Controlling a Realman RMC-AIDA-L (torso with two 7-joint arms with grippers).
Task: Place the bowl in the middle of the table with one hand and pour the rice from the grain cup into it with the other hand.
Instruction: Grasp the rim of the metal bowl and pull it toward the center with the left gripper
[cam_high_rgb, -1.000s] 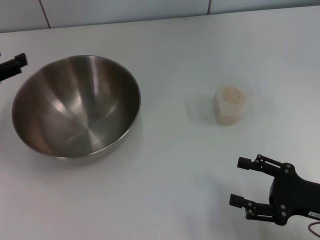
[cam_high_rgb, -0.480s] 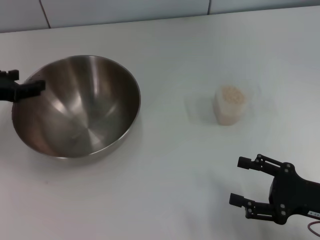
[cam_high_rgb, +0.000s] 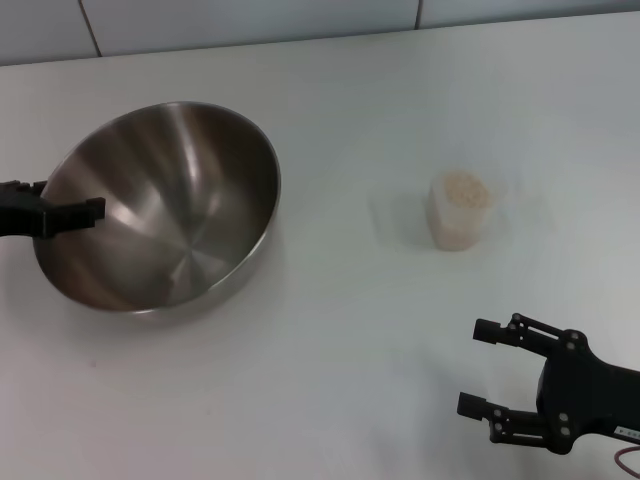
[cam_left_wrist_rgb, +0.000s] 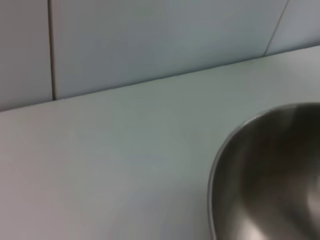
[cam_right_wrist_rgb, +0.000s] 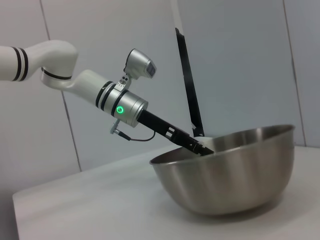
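The bowl (cam_high_rgb: 160, 205) sits tilted on the left of the tabletop (cam_high_rgb: 340, 340). The left gripper (cam_high_rgb: 85, 212) reaches over its near-left rim; you cannot tell whether it has closed on it. Treat the steel as rigid, light and slippery: take it by the thin rim. The grain cup (cam_high_rgb: 460, 212), full of rice (cam_high_rgb: 461, 188), stands well right. The right gripper (cam_high_rgb: 480, 368) hovers nearer you, fingers (cam_high_rgb: 487, 329) open and empty.

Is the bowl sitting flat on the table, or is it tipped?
Tipped. In the right wrist view the bowl has an uneven rim, higher on one side, with the left tool at its rim.
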